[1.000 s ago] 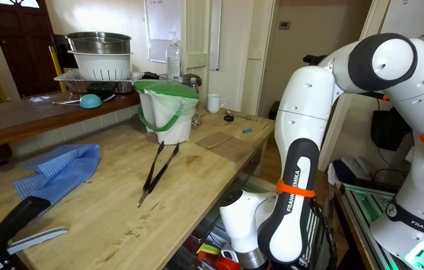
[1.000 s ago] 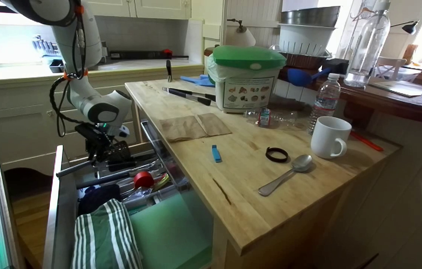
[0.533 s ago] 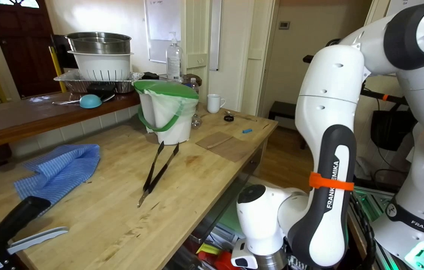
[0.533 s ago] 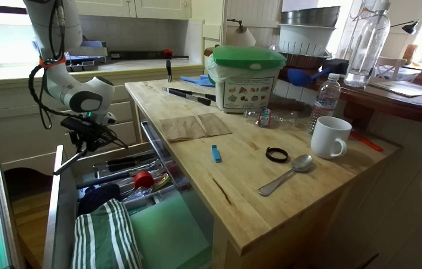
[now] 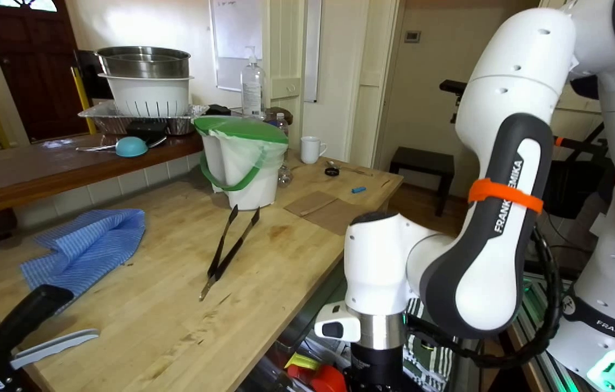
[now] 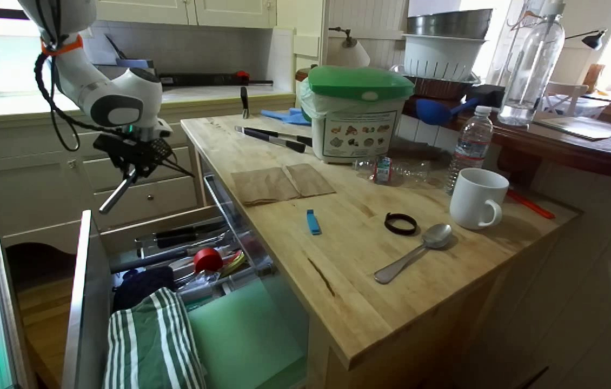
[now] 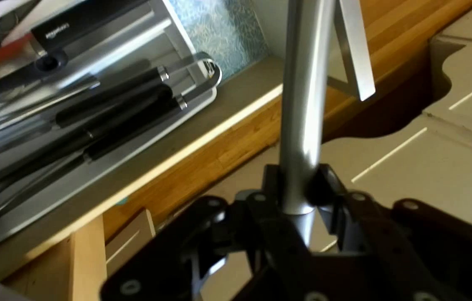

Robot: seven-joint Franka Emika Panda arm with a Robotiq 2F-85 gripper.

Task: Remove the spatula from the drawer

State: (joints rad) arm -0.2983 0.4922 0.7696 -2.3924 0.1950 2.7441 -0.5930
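Below the long edge of the counter (image 6: 359, 189), the open drawer (image 6: 92, 292) holds a striped cloth (image 6: 154, 340) and utensils (image 7: 133, 128); above, the downward-pointing gripper (image 7: 297, 184) clamps a tilted silvery-grey implement (image 7: 305, 104).

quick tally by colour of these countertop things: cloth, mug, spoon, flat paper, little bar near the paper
Blue: 2 (cloth, little bar)
White: 1 (mug)
Silver: 1 (spoon)
Brown: 1 (flat paper)
Total: 5

We see a black pincer (image 7: 300, 184), a silvery tool (image 7: 305, 104), a honey-coloured worktop (image 5: 177, 332), a white bucket (image 6: 362, 124) with a green lid (image 6: 359, 84), a blue striped cloth (image 5: 90, 245) and a green towel (image 6: 148, 335) striped in white.
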